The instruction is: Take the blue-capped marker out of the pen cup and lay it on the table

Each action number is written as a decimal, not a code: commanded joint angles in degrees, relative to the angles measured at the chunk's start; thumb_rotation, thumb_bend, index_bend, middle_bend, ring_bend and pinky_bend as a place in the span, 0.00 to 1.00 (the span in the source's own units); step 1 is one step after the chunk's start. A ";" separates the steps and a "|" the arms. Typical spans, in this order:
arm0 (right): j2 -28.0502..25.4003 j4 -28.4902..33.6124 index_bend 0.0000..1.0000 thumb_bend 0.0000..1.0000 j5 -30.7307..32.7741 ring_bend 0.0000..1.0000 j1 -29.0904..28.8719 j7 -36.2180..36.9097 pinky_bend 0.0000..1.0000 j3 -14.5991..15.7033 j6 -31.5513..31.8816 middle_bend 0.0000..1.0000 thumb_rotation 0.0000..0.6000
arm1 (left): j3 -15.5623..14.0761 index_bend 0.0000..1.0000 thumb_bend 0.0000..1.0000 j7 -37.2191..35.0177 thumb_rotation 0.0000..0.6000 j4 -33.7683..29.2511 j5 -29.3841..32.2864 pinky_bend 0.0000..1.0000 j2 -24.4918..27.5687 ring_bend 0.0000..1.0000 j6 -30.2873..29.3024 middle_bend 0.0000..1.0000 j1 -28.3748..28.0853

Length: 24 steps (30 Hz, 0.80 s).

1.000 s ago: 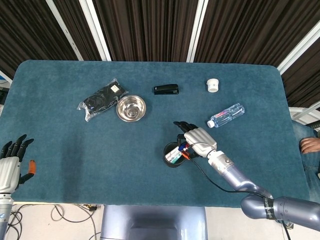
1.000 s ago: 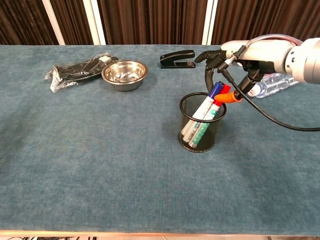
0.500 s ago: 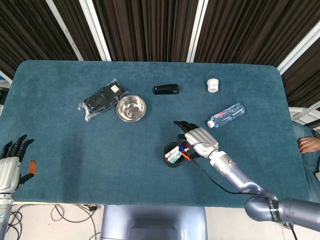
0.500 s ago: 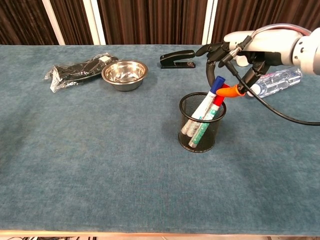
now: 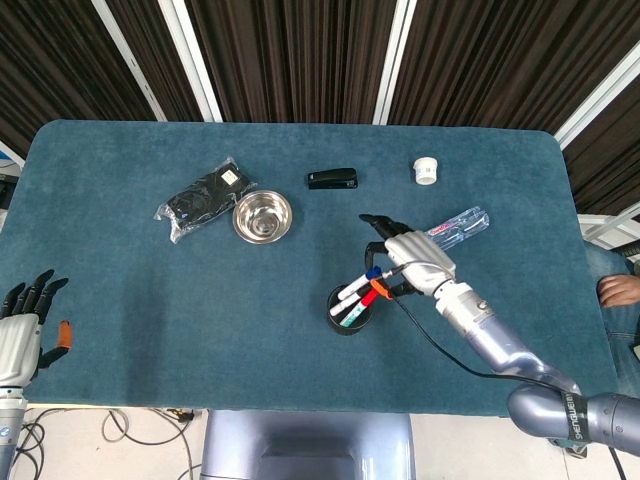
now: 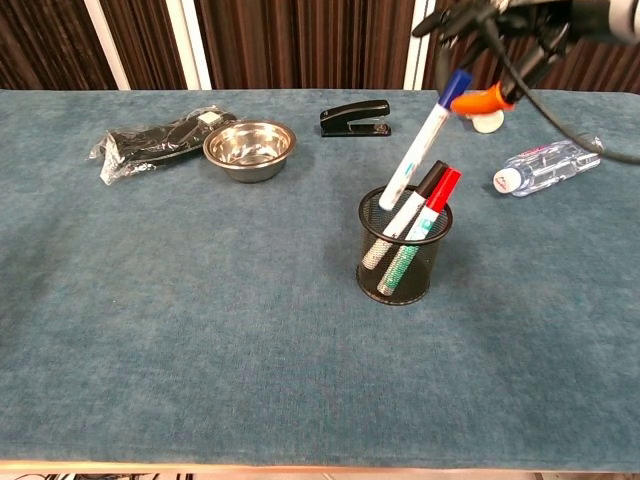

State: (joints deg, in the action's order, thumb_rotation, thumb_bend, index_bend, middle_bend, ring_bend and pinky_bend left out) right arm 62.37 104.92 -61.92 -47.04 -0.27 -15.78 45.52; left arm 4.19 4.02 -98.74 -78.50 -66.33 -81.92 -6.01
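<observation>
The blue-capped marker hangs tilted above the black mesh pen cup, its lower end about level with the cup's rim. My right hand pinches it at the blue cap, seen too in the head view with the marker slanting down toward the cup. A red-capped marker and a black-capped one stay in the cup. My left hand sits at the table's near left corner, fingers apart and holding nothing.
A water bottle lies right of the cup, with a white cap behind it. A black stapler, a steel bowl and a black bagged item lie toward the far side.
My right hand has risen and moved back-right, pulling the blue-capped marker up until its lower end is near the cup's rim. The left hand has not moved.
</observation>
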 commanded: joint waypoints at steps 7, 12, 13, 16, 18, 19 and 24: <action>0.57 -1.26 0.58 0.46 6.20 0.00 1.25 1.10 0.16 -2.06 4.66 0.00 1.00 | 0.23 0.15 0.56 -0.11 1.00 -0.02 0.57 0.04 0.05 0.11 0.21 0.04 -0.06; 0.32 -2.61 0.58 0.46 8.93 0.00 2.05 2.52 0.16 -2.86 5.63 0.00 1.00 | 0.21 0.15 0.56 -0.24 1.00 -0.03 0.44 0.04 0.05 0.11 0.10 0.04 -0.02; 0.25 -3.02 0.58 0.46 9.39 0.00 2.20 2.35 0.16 -2.72 5.71 0.00 1.00 | 0.21 0.15 0.56 -0.29 1.00 -0.02 0.37 0.04 0.05 0.11 0.04 0.04 -0.01; 0.08 -4.09 0.58 0.46 10.31 0.00 2.80 1.42 0.16 -1.95 6.22 0.00 1.00 | 0.16 0.15 0.56 -0.39 1.00 -0.03 0.27 0.04 0.06 0.11 0.03 0.04 0.00; 0.07 -4.83 0.58 0.46 10.26 0.00 3.31 0.48 0.16 -1.04 6.53 0.00 1.00 | 0.14 0.15 0.56 -0.34 1.00 0.00 0.24 0.04 0.06 0.11 0.04 0.04 0.00; 0.06 -5.05 0.58 0.46 10.13 0.00 3.54 0.24 0.16 -0.66 6.59 0.00 1.00 | 0.12 0.15 0.56 -0.32 1.00 0.01 0.22 0.04 0.05 0.11 0.04 0.04 0.00; -0.30 -5.98 0.58 0.46 8.69 0.00 5.04 0.11 0.16 1.56 5.67 0.00 1.00 | 0.09 0.15 0.56 -0.25 1.00 0.01 0.20 0.04 0.01 0.11 0.01 0.04 0.02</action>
State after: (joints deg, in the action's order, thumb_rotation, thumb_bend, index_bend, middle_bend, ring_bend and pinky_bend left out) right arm 62.26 99.24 -52.77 -42.43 -0.19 -14.76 51.60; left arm 4.28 3.77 -98.74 -78.30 -66.32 -81.92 -5.99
